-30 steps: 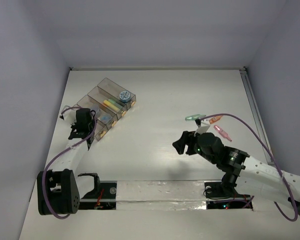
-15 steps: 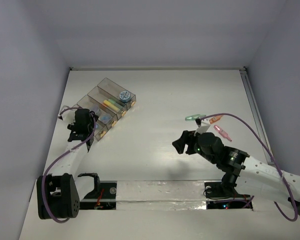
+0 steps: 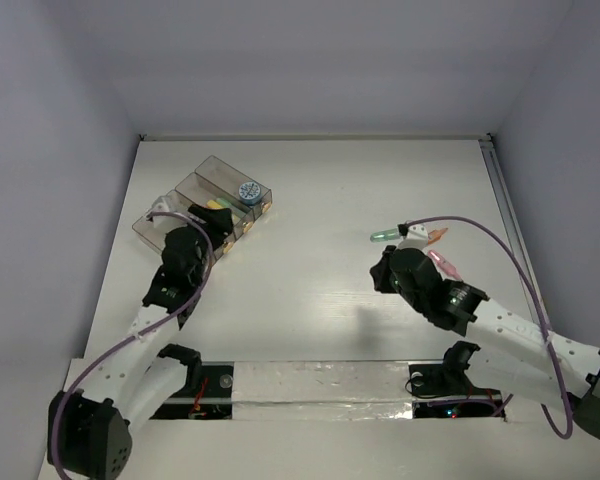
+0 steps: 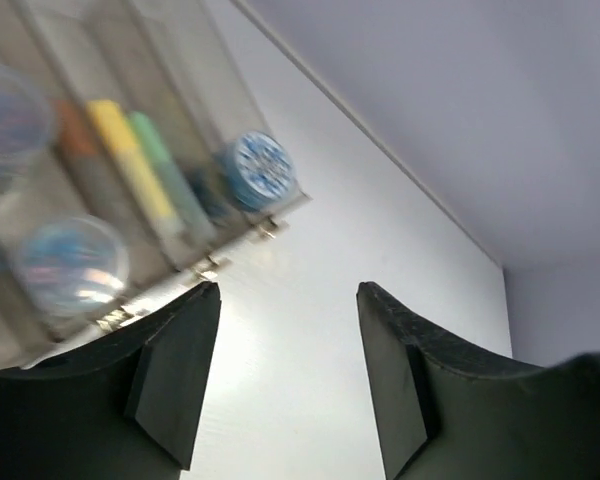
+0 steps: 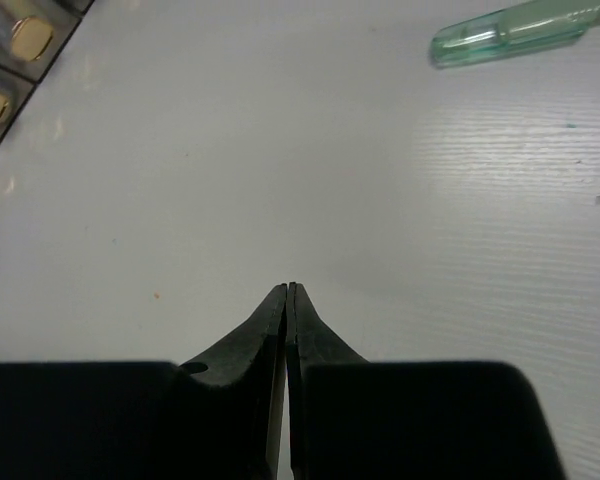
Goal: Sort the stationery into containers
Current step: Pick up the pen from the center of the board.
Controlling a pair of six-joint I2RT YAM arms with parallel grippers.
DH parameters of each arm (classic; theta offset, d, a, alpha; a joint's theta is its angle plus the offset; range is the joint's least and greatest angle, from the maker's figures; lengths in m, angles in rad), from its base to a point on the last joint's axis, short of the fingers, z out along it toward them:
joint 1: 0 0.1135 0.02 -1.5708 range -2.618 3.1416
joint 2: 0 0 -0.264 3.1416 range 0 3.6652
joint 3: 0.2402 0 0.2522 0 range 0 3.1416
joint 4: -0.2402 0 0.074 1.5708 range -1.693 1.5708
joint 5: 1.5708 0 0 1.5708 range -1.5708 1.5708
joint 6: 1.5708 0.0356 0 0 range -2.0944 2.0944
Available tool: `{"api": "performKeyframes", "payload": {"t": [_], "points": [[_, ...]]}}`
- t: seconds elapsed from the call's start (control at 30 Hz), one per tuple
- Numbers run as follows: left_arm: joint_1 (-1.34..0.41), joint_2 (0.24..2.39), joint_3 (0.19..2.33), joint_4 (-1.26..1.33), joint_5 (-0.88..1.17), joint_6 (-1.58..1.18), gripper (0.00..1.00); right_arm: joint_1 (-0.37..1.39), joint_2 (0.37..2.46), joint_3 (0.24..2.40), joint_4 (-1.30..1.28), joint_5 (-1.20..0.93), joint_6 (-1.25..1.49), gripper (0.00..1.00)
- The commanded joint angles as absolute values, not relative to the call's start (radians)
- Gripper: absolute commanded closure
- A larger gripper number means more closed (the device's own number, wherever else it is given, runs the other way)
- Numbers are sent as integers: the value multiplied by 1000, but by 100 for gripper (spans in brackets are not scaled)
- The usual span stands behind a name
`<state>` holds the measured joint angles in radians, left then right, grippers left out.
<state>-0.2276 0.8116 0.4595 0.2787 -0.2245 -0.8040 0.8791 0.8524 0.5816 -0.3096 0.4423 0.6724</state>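
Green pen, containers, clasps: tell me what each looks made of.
Green pen: translucent plastic, glossy. Its barrel is see-through with bright highlights. Containers: clear smoky-tinted plastic, smooth. The contents show through the walls. Clasps: probably brass-coloured metal, possibly plated plastic, judging by the yellowish sheen. They are too blurred to settle.

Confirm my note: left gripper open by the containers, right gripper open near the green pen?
The right gripper is shut, not open; the right wrist view shows it. The left gripper is open by the containers, and the green pen is near the right one.
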Motion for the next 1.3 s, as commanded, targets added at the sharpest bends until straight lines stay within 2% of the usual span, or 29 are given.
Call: {"api": "performKeyframes", "payload": {"t": [0.0,0.17,0.27,0.3,0.4,0.47,0.53,0.7,0.87,1.2,1.27], "points": [[-390,845,511,391,-238,-730,47,786,899,650,-304,436,655,92],[-592,942,491,520,-230,-670,59,674,1002,698,-290,388,661,89],[-695,1021,477,607,-198,-631,62,594,1093,721,-278,361,663,75],[-712,1058,474,647,-184,-621,62,575,1117,724,-270,354,661,65],[-762,1129,466,701,-118,-589,62,519,1227,764,-256,324,646,52],[-772,1152,460,725,-54,-565,62,518,1287,804,-261,301,555,48],[-772,1169,453,745,-20,-542,63,509,1389,896,-284,281,467,45],[-781,1114,437,746,23,-471,63,509,1560,1054,-388,152,115,46],[-781,1039,397,741,9,-462,64,500,1667,1175,-456,265,-102,41],[-781,988,380,721,-41,-469,65,423,1772,1324,-641,206,-281,31],[-781,994,380,723,-44,-468,65,423,1790,1338,-705,134,-345,31]]}}
